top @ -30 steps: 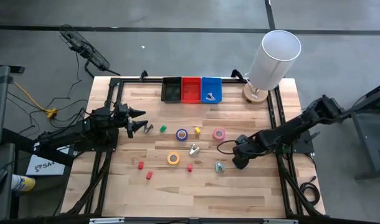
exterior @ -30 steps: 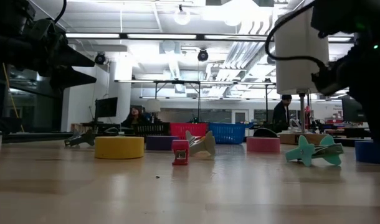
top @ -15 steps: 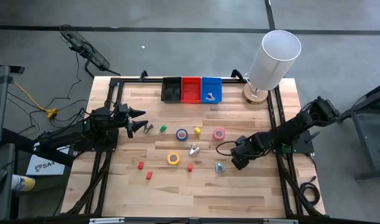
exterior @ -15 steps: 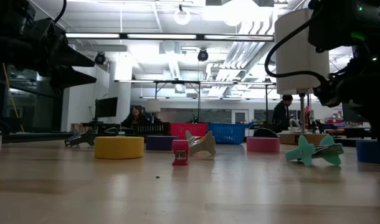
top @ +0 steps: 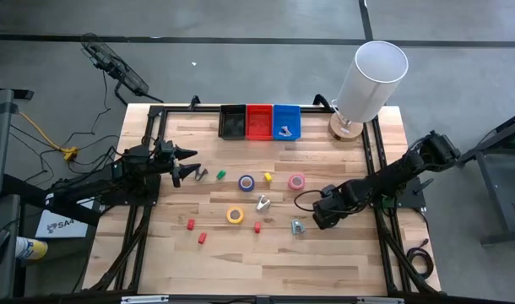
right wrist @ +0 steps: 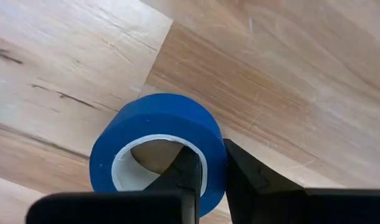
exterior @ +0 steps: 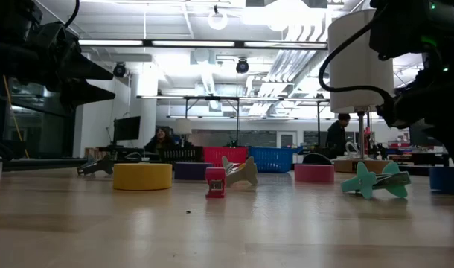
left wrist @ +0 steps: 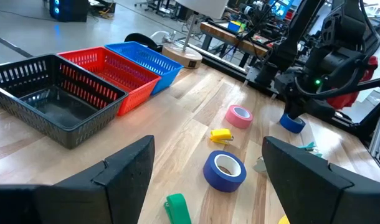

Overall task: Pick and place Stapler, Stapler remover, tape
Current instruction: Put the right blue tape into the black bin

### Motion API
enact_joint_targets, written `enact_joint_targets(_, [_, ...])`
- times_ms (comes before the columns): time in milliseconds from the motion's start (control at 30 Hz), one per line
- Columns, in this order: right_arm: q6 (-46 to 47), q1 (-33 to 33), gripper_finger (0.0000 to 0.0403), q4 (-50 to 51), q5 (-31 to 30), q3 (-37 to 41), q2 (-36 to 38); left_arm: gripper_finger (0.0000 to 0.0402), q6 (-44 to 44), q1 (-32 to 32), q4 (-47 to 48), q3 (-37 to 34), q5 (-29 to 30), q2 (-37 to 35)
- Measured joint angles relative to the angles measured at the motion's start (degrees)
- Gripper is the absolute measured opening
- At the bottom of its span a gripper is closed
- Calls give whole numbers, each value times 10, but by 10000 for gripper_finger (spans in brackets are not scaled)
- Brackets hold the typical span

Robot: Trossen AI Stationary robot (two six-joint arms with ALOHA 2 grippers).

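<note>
My right gripper (right wrist: pixel 209 177) is shut on a blue tape roll (right wrist: pixel 156 146) at the table's right near part (top: pixel 319 221). A teal staple remover (top: pixel 297 225) lies just left of it, on the wood. A silver staple remover (top: pixel 262 203), a second blue roll (top: pixel 246 181), a pink roll (top: pixel 297 181) and a yellow roll (top: pixel 235 214) lie flat mid-table. My left gripper (top: pixel 192 173) hangs open at the left, above the table; the second blue roll (left wrist: pixel 224 171) shows past its fingers. I cannot pick out the stapler. My right gripper has the blue roll's wall (right wrist: pixel 209 155) pinched, one finger (right wrist: pixel 185 177) inside the open centre and the other (right wrist: pixel 246 180) outside. The fingers come down at it from above. The roll lies flat with its underside on the table (exterior: pixel 444 179).
Black (top: pixel 232 121), red (top: pixel 259 121) and blue (top: pixel 286 121) baskets stand in a row at the far edge, a white cylinder (top: pixel 371 80) at the far right. Small red (top: pixel 191 225), green (top: pixel 221 176) and yellow (top: pixel 268 177) blocks are scattered about.
My right gripper has crept a little toward the table's left and near edges and has shut on the blue roll's wall. The roll stays on the table. My left arm has kept still.
</note>
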State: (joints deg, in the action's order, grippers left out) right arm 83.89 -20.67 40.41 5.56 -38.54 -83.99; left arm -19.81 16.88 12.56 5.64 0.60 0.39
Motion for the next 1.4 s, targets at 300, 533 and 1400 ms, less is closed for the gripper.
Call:
enact_joint_targets(300, [-10, 15, 33, -59, -79, -43, 1, 292, 0, 0, 0, 0, 0, 0])
enact_joint_targets(533, [-125, 58, 33, -123, -200, -119, 1, 292, 0, 0, 0, 0, 0, 0])
enact_joint_targets(1400, [-502, 237, 33, -427, -162, -236, -4, 292, -243, 0, -250, -2, -110, 16])
